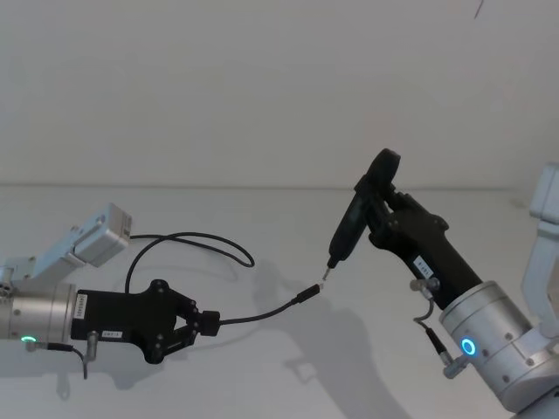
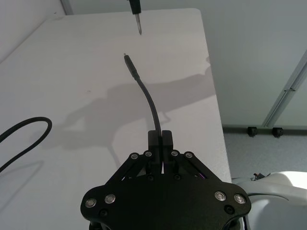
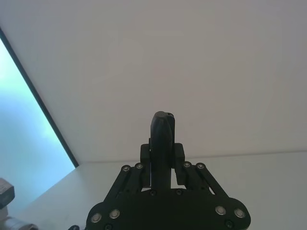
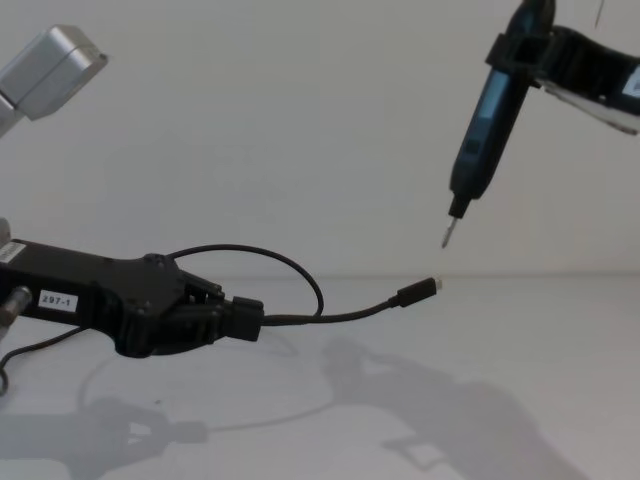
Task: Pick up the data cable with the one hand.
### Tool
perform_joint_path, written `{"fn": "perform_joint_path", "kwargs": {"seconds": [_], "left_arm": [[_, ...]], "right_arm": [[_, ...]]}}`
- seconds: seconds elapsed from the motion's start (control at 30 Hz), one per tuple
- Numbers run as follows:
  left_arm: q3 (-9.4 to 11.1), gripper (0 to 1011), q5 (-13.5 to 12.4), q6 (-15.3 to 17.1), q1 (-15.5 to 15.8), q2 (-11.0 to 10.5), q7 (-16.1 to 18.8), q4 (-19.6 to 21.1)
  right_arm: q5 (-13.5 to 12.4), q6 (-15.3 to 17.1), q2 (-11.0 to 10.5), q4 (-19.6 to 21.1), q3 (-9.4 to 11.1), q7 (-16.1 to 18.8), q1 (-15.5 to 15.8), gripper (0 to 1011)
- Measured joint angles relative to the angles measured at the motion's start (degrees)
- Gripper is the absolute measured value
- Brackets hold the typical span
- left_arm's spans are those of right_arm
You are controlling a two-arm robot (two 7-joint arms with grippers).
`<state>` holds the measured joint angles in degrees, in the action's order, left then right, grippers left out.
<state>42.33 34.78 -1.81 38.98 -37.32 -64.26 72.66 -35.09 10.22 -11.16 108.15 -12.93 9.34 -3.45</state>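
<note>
Gripping the data cable (image 1: 262, 312) above the white desk (image 1: 262, 384), the left gripper (image 1: 208, 323) has its fingers closed on the cord in the head view, its plug just below the pen-shaped tool (image 1: 348, 229) clamped in the right gripper's (image 1: 377, 202) closed fingers. From the chest, the cable's plug (image 4: 417, 292) hangs clear of the desk.

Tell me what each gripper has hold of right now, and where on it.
The left gripper pinches the data cable a short way behind its plug, which sticks out free. The right gripper clamps the pen-shaped tool around its upper body.
</note>
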Motion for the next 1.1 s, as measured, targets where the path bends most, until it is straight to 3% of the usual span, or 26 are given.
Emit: {"fn": "perform_joint_path", "kwargs": {"seconds": [0.53,1.1], "left_arm": [[0.0,40,0.0,0.0,0.0,0.0,0.0,0.0],[0.0,40,0.0,0.0,0.0,0.0,0.0,0.0]], "right_arm": [[1.1,-2.9,-1.0,-4.6,-2.7,2.5,-1.7,279],[1.4,-5.2,-1.7,-8.5,-3.0,3.1,-4.5,279]]}}
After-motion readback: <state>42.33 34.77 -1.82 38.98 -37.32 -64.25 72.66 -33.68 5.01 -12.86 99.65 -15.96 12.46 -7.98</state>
